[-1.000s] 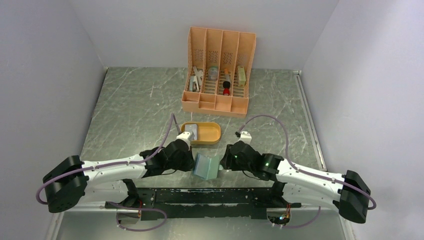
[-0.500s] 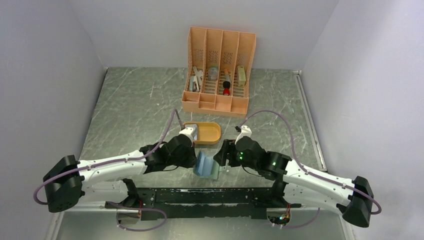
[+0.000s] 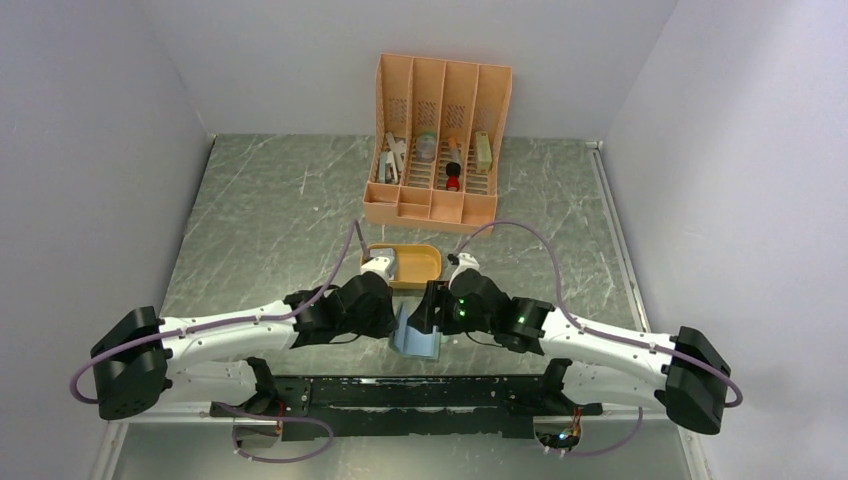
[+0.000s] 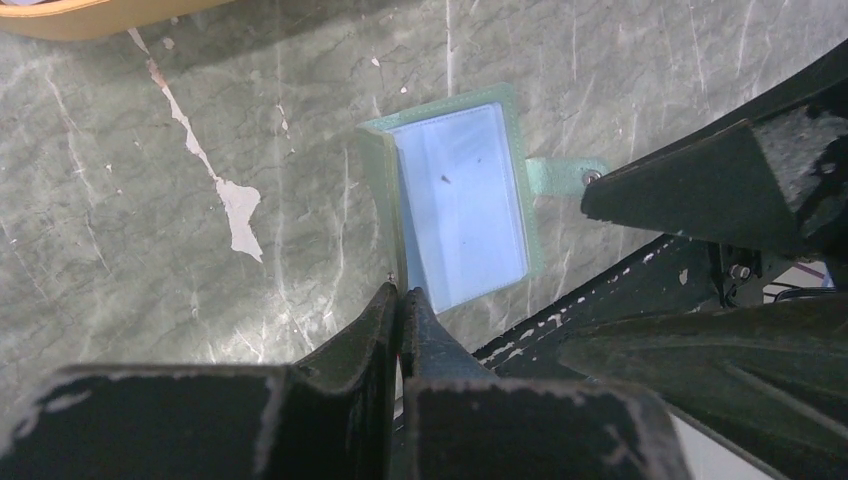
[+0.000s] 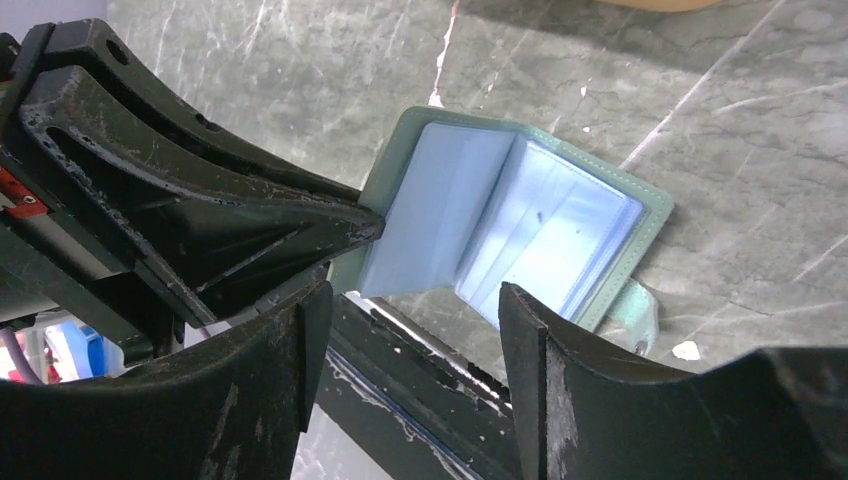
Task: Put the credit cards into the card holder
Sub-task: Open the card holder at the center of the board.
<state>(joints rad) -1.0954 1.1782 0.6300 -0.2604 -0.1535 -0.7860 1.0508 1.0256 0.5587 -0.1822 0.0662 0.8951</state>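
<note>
Orange oval tray (image 3: 422, 266) mid-table; tall orange slotted organizer (image 3: 443, 95) behind it, small items inside; grey-green marble table (image 3: 270, 215).

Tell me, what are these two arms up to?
The left gripper is pinched shut on one cover of the small grey-green card holder, propping it open so its clear pockets show. The right gripper hangs just above the open holder with its jaws apart, holding nothing. No card is in hand yet. A greyish card appears to lie in the orange tray just behind.
</note>
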